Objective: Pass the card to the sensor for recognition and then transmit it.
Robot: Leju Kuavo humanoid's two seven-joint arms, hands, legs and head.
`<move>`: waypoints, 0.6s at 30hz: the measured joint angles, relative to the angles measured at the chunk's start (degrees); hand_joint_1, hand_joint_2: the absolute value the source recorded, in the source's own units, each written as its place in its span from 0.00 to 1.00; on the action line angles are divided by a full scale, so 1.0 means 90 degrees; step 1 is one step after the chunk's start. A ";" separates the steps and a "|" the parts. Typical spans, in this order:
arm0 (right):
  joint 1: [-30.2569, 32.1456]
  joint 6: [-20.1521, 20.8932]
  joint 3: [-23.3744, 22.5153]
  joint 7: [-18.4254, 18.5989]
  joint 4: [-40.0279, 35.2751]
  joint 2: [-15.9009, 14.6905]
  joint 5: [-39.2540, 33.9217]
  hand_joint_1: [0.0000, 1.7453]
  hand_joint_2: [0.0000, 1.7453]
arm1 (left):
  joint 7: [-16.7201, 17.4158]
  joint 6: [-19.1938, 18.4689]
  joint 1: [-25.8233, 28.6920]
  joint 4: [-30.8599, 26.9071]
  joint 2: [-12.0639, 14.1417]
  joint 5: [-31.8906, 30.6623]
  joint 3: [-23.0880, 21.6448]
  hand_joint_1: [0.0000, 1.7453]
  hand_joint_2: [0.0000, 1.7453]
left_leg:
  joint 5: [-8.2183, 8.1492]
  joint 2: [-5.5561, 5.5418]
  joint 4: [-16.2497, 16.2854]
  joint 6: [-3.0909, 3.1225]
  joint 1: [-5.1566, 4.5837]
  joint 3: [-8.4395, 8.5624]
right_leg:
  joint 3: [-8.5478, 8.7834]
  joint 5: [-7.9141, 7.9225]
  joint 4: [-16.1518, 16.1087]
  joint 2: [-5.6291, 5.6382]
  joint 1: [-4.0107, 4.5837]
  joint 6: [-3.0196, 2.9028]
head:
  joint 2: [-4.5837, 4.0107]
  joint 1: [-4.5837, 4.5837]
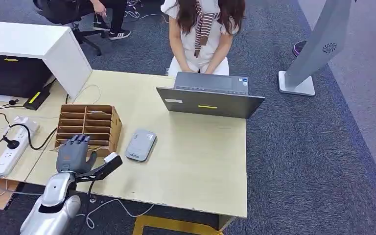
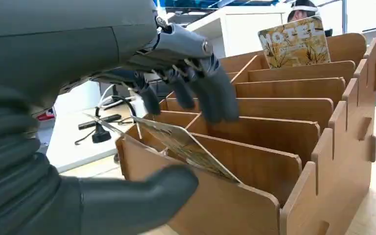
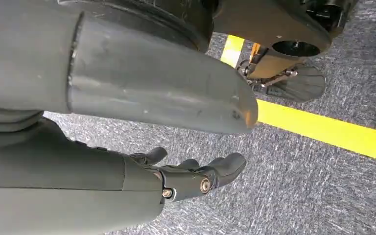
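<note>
Pale wood desk (image 1: 196,161) on grey carpet, with a wooden slotted card rack (image 1: 89,126) as the landmark near its left end. A printed card (image 2: 186,147) leans tilted in the rack's slot nearest the robot; its print cannot be read. The left hand (image 1: 73,152) hangs at that near edge of the rack, fingers (image 2: 210,88) curled down over the slots above the card and thumb (image 2: 142,196) outside the front wall, about half open; whether any fingertip touches the card cannot be told. At the rack's far end another card (image 2: 294,43) stands upright, lettered "HOTEL" across its top. Just right of the rack lies a grey card sensor (image 1: 141,145), flat on the desk. Further right and beyond it stands an open laptop (image 1: 210,98), a seated person (image 1: 203,34) behind it. Left of the rack a white power strip (image 1: 14,147) lies among black cables. The right hand (image 3: 196,176) hangs over carpet with a yellow floor stripe (image 3: 323,129), fingers loosely apart, holding nothing.
</note>
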 joint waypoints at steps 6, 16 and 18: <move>-0.0001 0.0000 0.0000 0.0000 0.0000 0.0000 0.0019 0.00 0.00 | -0.0034 0.0075 -0.0014 0.0002 -0.0002 0.0034 0.0000 1.00 1.00 | 0.0000 0.0000 0.0000 0.0000 0.0000 0.0000 | 0.0001 0.0000 0.0000 0.0000 0.0000 0.0000 | 0.0000 -0.0002; -0.0002 0.0002 0.0000 0.0000 0.0007 0.0000 0.0017 0.00 0.00 | -0.0049 0.0146 -0.0015 0.0012 -0.0002 0.0039 0.0000 1.00 1.00 | 0.0000 0.0000 0.0000 0.0000 0.0000 0.0000 | 0.0000 0.0000 0.0000 0.0000 0.0000 0.0000 | -0.0002 -0.0002; -0.0003 0.0010 0.0000 0.0002 0.0012 0.0000 0.0017 0.00 0.00 | -0.0049 0.0170 -0.0016 0.0034 -0.0002 0.0036 0.0000 1.00 1.00 | 0.0000 0.0000 0.0000 0.0000 0.0000 0.0000 | 0.0000 0.0000 0.0000 0.0000 0.0000 0.0000 | -0.0002 -0.0002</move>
